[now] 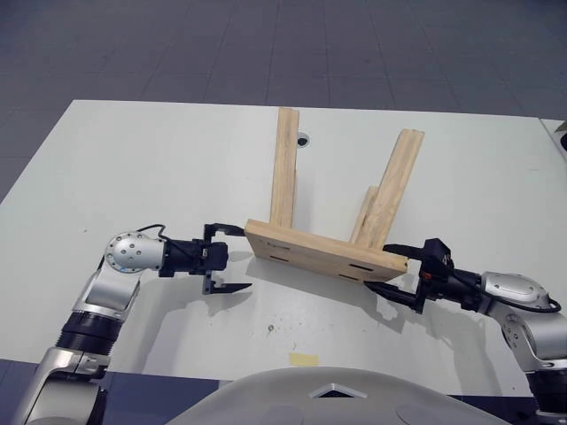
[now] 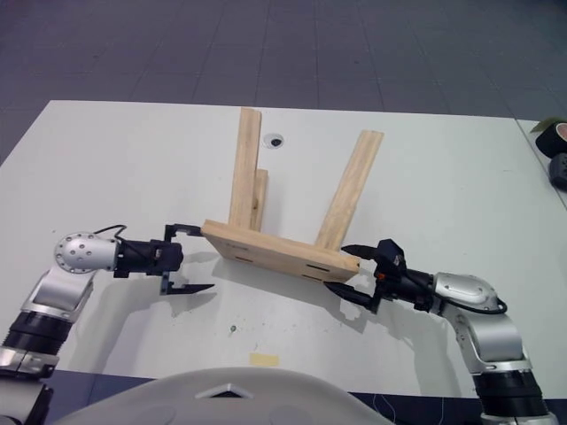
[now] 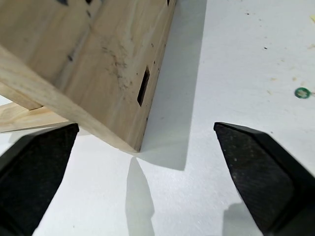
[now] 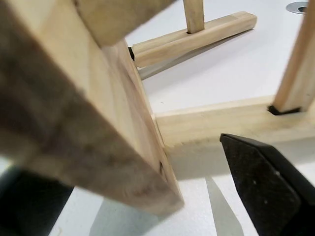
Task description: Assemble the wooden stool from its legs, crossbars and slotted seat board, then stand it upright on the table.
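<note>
White table (image 1: 133, 159); yellow tape scrap (image 1: 303, 359); small dark disc (image 1: 303, 140), maybe hole

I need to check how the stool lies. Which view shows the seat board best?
The left eye view: the whole seat board stands on its long edge on the table, legs pointing away. The right eye view shows the same. Each wrist view shows one end corner up close.

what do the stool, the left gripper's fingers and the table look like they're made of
The seat board and legs: pale wood that looks unfinished, with visible grain lines and a dull surface. On the left gripper, the fingers: black, matte, finely speckled, likely plastic or rubber, can't tell which. The table: smooth white top, perhaps laminate, with small scuffs.
</note>
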